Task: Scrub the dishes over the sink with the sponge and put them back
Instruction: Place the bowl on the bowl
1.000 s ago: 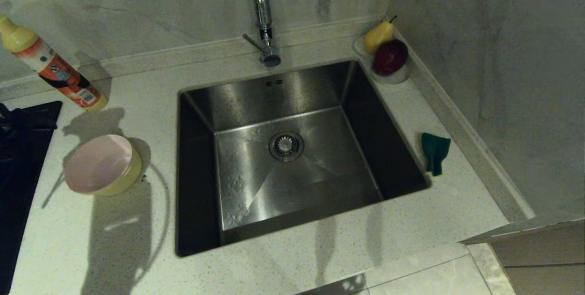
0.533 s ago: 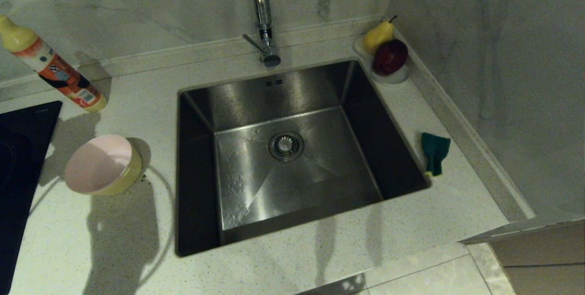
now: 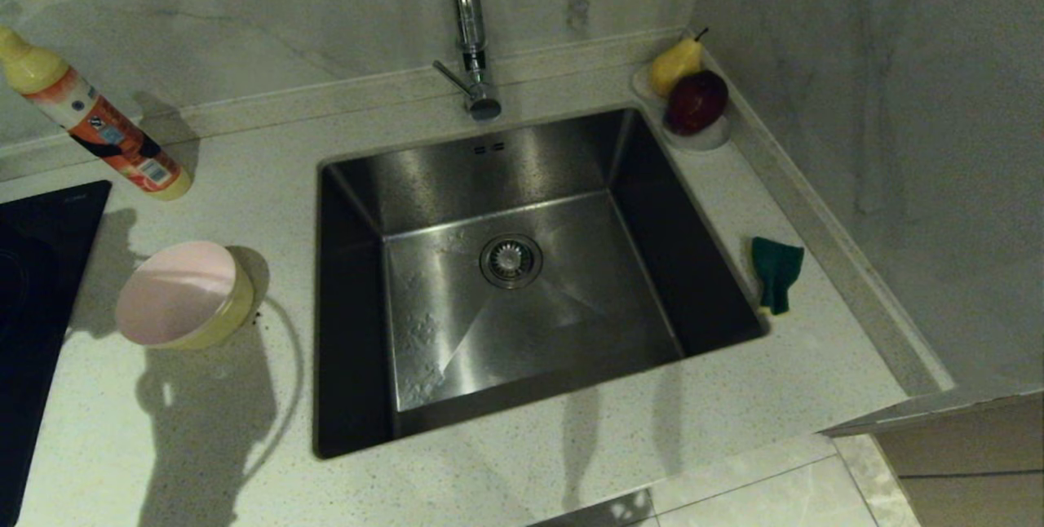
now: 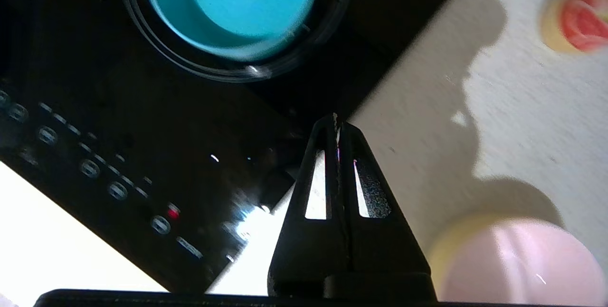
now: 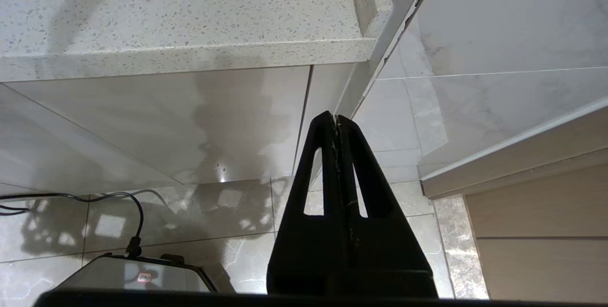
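The left end effector is clenched on nothing above the black cooktop's edge, near the blue bowl and the pink bowl nested in a yellow one on the bench. The right end effector, also clenched, hangs below the bench. The sponge lies right of the sink.

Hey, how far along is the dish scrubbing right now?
Progress can't be read from the dishes themselves. In hand: nothing; the left gripper is shut and empty above the cooktop edge, the right gripper parked below the counter. The sponge lies untouched beside the empty sink; the pink bowl sits in the yellow bowl, the blue bowl apart.
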